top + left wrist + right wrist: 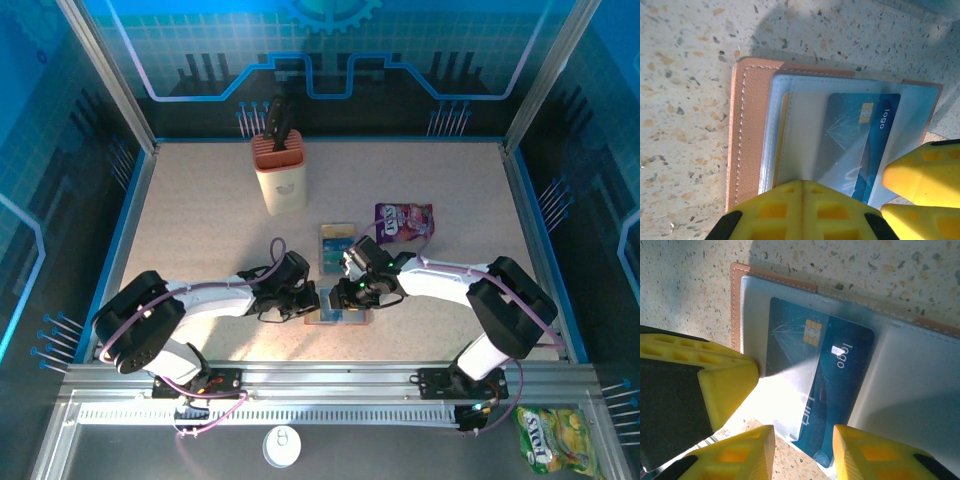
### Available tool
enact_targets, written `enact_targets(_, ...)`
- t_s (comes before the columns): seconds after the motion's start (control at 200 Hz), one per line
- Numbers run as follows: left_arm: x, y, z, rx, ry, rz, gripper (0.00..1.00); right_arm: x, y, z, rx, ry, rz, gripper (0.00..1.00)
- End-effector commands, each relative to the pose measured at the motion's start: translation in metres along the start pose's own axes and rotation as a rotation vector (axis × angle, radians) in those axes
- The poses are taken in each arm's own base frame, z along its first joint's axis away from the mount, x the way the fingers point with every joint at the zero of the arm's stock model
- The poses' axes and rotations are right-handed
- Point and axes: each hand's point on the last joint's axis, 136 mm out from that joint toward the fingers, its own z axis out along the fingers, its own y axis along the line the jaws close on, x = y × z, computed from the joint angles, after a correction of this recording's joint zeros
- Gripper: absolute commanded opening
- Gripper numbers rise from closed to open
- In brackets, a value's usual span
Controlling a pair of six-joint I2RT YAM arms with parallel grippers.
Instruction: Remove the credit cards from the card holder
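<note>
Extracting card: left tool (pixel 802 200) is clenched, pinning card holder (pixel 747 130).
Jaws parted, right tool (pixel 802 455) is straddling credit card (pixel 830 380); probably needing pinch, then pull.

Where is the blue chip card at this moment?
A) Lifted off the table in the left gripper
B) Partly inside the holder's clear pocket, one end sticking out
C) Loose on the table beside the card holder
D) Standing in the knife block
B: the blue card lies partly under the clear pocket of the card holder, and its near end pokes out between the parted fingers of the right gripper.
</note>
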Motion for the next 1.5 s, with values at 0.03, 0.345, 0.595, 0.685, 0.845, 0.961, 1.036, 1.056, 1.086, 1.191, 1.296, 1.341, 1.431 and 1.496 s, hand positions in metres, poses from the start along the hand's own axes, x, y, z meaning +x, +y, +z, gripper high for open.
enact_targets(0.03,0.003,0.008,0.002,-0.037,0.003,-0.001,0.00,-0.005,0.003,-0.009,0.003,-0.022,-0.014,0.36)
enact_targets(0.345,0.003,0.008,0.002,-0.038,0.005,-0.003,0.00,-0.004,-0.008,-0.005,0.027,-0.020,0.006,0.36)
enact_targets(0.595,0.004,0.010,0.002,-0.043,0.006,-0.006,0.00,-0.001,-0.012,0.003,0.019,0.003,0.022,0.36)
enact_targets(0.685,0.004,0.010,0.002,-0.042,0.005,-0.004,0.00,-0.001,-0.013,0.005,0.021,0.010,0.026,0.36)
enact_targets(0.845,0.004,0.010,0.001,-0.042,0.004,-0.003,0.00,0.000,-0.015,0.009,0.020,0.018,0.035,0.36)
enact_targets(0.961,0.003,0.010,0.002,-0.044,0.004,-0.005,0.00,0.000,-0.011,0.011,-0.012,0.021,0.041,0.36)
enact_targets(1.036,0.004,0.010,0.002,-0.043,0.005,-0.004,0.00,0.000,-0.006,0.011,-0.051,0.015,0.052,0.35)
enact_targets(1.056,0.004,0.010,0.002,-0.043,0.004,-0.004,0.00,0.000,-0.005,0.011,-0.062,0.013,0.054,0.35)
enact_targets(1.086,0.004,0.010,0.002,-0.044,0.005,-0.004,0.00,-0.001,-0.002,0.010,-0.079,0.006,0.058,0.35)
enact_targets(1.191,0.004,0.011,0.002,-0.045,0.005,-0.006,0.00,-0.003,0.004,0.005,-0.119,-0.020,0.063,0.34)
enact_targets(1.296,0.004,0.011,0.002,-0.047,0.006,-0.005,0.00,-0.004,0.003,0.003,-0.134,-0.032,0.078,0.32)
enact_targets(1.341,0.004,0.012,0.002,-0.049,0.005,-0.006,0.00,-0.004,0.004,0.002,-0.145,-0.035,0.080,0.32)
enact_targets(1.431,0.004,0.012,0.002,-0.049,0.005,-0.008,0.00,-0.005,0.004,0.000,-0.157,-0.045,0.086,0.30)
enact_targets(1.496,0.004,0.012,0.002,-0.050,0.006,-0.008,0.00,-0.006,0.003,0.000,-0.158,-0.050,0.089,0.27)
